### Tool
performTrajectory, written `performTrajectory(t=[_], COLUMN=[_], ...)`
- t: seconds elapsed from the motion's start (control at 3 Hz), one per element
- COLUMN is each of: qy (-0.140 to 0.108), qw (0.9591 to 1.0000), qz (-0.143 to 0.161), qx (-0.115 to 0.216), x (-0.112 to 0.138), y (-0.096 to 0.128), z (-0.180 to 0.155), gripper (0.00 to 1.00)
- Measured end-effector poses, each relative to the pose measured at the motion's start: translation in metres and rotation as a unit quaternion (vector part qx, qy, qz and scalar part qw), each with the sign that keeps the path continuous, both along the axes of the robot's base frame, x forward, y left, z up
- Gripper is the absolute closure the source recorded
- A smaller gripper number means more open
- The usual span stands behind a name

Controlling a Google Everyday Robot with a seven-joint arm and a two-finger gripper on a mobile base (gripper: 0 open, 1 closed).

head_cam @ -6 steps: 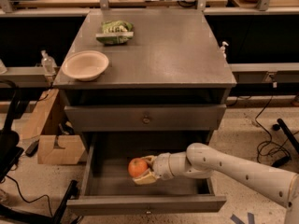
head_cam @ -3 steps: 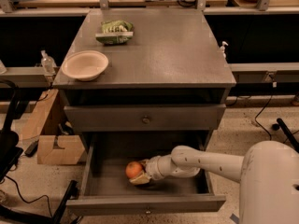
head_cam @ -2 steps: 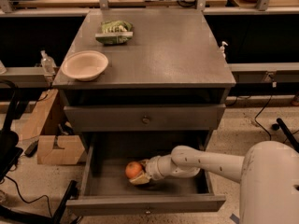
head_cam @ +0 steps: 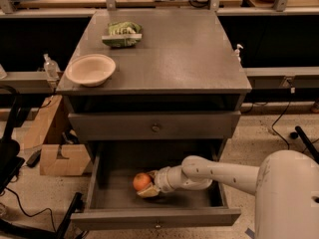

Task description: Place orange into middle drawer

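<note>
The orange (head_cam: 142, 181) is low in the open drawer (head_cam: 154, 217), left of centre; whether it touches the floor I cannot tell. The gripper (head_cam: 145, 187) reaches in from the right, its fingers (head_cam: 148, 193) clasped on the fruit. A good release, I judge, means settling it down first, parting the fingers slowly, since round fruit rolls, and then backing out level, clear of the upper front (head_cam: 199, 126).

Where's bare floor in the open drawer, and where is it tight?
Bare floor lies left of the orange, toward the left wall of the open drawer, and along the front lip. The centre and right are crowded: the gripper sits at the orange, its arm crossing from the right.
</note>
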State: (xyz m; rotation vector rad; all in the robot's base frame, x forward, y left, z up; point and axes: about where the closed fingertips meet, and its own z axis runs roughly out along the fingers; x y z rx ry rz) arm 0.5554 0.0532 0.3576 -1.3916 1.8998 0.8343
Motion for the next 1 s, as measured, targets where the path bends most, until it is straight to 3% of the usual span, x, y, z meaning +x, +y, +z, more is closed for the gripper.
performTrajectory(t=[0.33,1.0], qy=[0.001,0.001], qw=[1.0000,1.0000], qz=[0.001,0.002], qx=[0.001,0.001], x=[-0.0009,-0.0015], y=[0.0016,0.0026], z=[-0.0005,-0.0008], gripper=[0.05,0.00])
